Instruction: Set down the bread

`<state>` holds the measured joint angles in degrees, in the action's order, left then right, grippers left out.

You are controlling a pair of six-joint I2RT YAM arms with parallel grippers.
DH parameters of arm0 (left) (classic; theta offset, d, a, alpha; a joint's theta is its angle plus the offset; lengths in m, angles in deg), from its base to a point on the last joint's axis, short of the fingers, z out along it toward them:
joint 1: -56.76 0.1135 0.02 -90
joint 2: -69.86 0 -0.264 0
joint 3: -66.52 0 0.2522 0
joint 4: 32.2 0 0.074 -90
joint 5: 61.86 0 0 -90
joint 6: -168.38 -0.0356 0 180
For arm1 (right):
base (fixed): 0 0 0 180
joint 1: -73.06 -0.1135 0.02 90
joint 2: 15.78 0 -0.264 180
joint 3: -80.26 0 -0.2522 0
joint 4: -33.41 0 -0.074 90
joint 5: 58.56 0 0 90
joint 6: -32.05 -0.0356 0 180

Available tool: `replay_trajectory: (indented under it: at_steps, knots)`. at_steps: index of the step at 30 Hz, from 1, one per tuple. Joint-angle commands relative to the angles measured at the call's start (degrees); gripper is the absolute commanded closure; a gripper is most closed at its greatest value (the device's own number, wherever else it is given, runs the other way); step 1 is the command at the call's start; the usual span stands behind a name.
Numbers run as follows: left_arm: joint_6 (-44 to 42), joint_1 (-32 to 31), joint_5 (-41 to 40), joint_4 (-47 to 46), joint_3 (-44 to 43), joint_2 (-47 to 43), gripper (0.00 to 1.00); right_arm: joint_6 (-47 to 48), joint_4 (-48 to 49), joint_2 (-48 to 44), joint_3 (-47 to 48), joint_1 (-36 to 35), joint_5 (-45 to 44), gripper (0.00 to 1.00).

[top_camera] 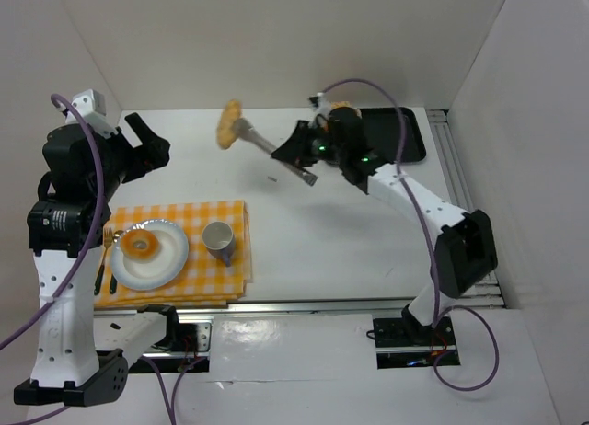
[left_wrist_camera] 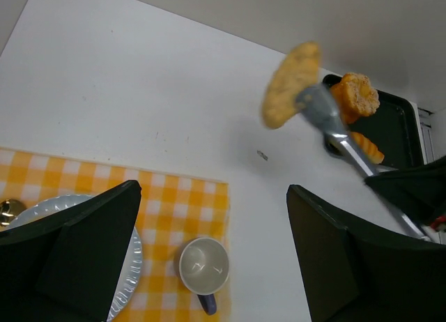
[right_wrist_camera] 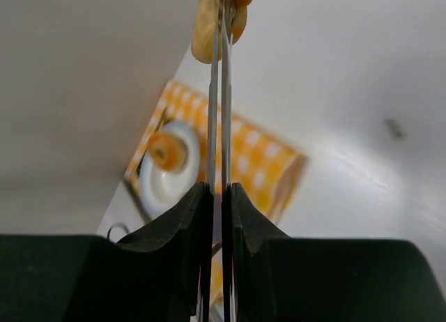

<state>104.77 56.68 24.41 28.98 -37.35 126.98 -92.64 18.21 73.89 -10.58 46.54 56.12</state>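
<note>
Top view: one flat, golden bread round [top_camera: 229, 123] pinched in one pair of tongs [top_camera: 276, 154], raised above the table [top_camera: 322, 241], well apart from one plate [top_camera: 172, 263] and one cup [top_camera: 219, 238]. Left wrist: left gripper [left_wrist_camera: 212, 193] spread, empty; two pastries [left_wrist_camera: 355, 95] on tray [left_wrist_camera: 401, 127], clear only here. Right wrist: right gripper [right_wrist_camera: 221, 191] clamped on tongs.

No legible text, label, brand, number or sign appears anywhere in these three camera views.
</note>
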Motion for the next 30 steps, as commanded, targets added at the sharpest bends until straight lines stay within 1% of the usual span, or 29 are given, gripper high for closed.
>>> replay_trajectory:
  at_steps: [1,3,4,5,7,11,15,17,19,23,24,25,28,30]
  knots:
    - [1.0,0.3,1.3,-2.6,-2.2,-1.3,0.01,4.7,-0.8,6.8,7.1,-10.3,4.2,0.91]
    - [1.0,0.3,1.3,-3.1,-2.2,-1.3,0.01,6.7,-4.8,10.8,13.2,-14.9,4.2,0.91]
    - [1.0,0.3,1.3,-3.1,-2.2,-1.3,0.01,8.4,-6.3,14.5,15.3,-18.8,3.6,0.91]
    - [1.0,0.3,1.3,-3.1,-2.2,-1.3,0.01,9.3,-8.7,16.2,19.0,-20.5,3.6,0.91]
    - [1.0,0.3,0.7,-3.1,-2.2,-1.8,0.01,10.3,-9.4,19.9,21.2,-24.2,3.6,0.91]
    - [0.5,0.3,0.1,-2.6,-2.2,-1.8,0.01,11.5,-12.4,24.3,25.2,-27.1,4.7,0.91]
    - [-0.1,0.3,0.1,-2.6,-2.2,-1.8,0.01,14.7,-19.7,27.0,28.8,-29.5,4.7,0.91]
    - [-0.1,0.3,0.1,-2.6,-2.2,-1.8,0.01,16.0,-21.3,27.6,28.8,-30.3,4.0,0.91]
    - [-0.1,0.3,0.1,-2.6,-1.7,-1.8,0.01,16.0,-22.1,27.6,28.1,-31.0,3.3,0.88]
    - [-0.1,0.3,0.1,-3.1,-1.0,-1.8,0.01,16.5,-22.1,28.1,28.1,-31.0,4.4,0.72]
    - [-0.1,0.3,0.1,-3.1,-1.0,-1.8,0.01,16.5,-21.6,28.1,28.1,-31.0,4.4,0.64]
    - [-0.1,-0.2,0.1,-3.1,-1.0,-1.8,0.01,16.5,-21.6,28.1,28.1,-31.0,3.7,0.58]
    - [-0.1,-0.2,0.1,-3.1,-1.0,-1.8,0.01,16.5,-21.6,28.1,30.1,-31.0,3.0,0.49]
    - [-0.1,-0.2,0.1,-3.1,-1.0,-1.8,0.01,16.5,-21.6,28.1,31.8,-30.3,2.1,0.48]
